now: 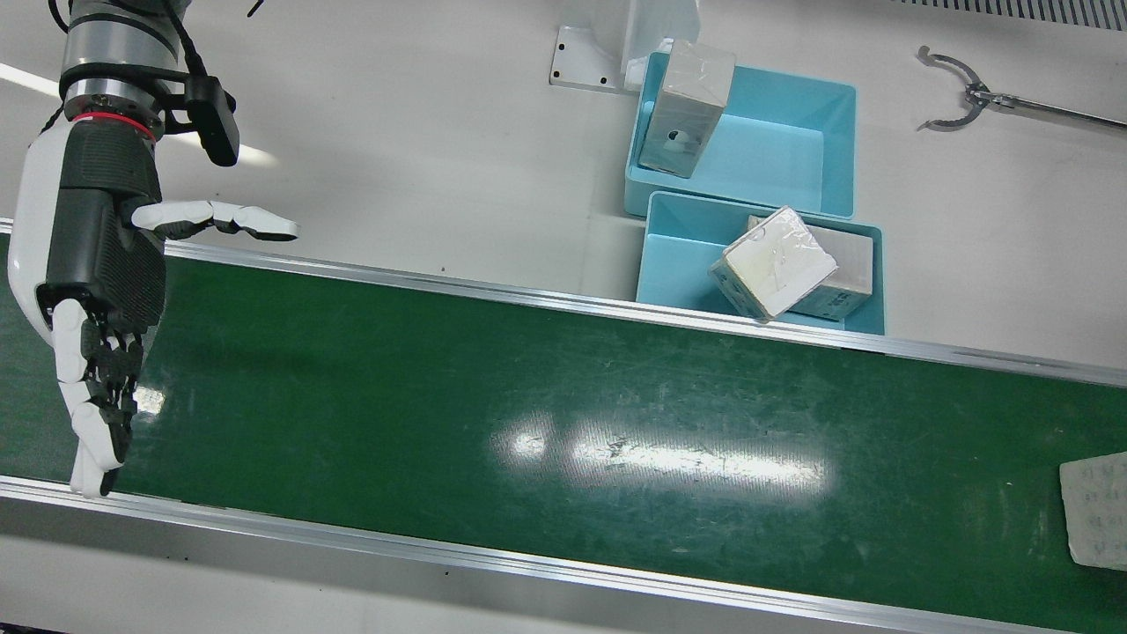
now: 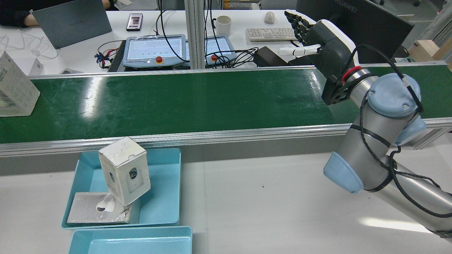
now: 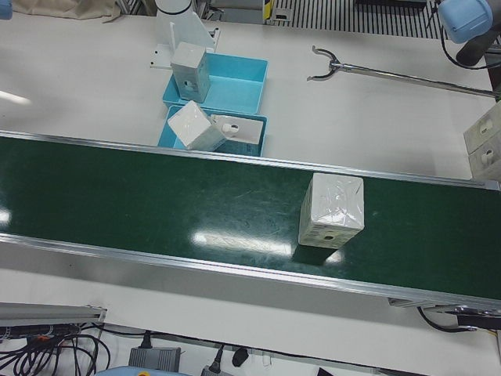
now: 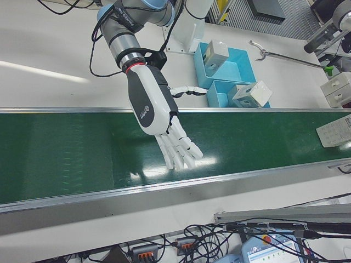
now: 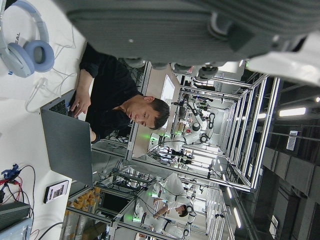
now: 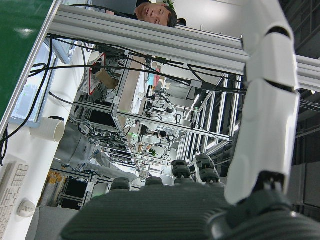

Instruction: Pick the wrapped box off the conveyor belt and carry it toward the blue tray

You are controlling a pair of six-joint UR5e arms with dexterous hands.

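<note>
The wrapped white box [image 3: 332, 210] stands upright on the green conveyor belt [image 3: 156, 204], alone and untouched. It shows at the belt's far end in the rear view [image 2: 16, 88] and is cut off by the frame edge in the front view [image 1: 1096, 511]. My right hand [image 1: 97, 264] hovers open over the opposite end of the belt, fingers stretched and thumb out, far from the box [image 4: 334, 130]. Two blue trays [image 1: 828, 150] sit beside the belt; the nearer tray [image 2: 162, 190] holds a flat box and a tilted one. My left hand [image 5: 165, 25] shows only in its own view, holding nothing.
A metal grabber tool [image 1: 968, 97] lies on the white table beyond the trays. More white boxes [image 3: 485, 141] are stacked at the table edge. Behind the belt are desks with pendants, a keyboard [image 2: 270, 34] and a seated person.
</note>
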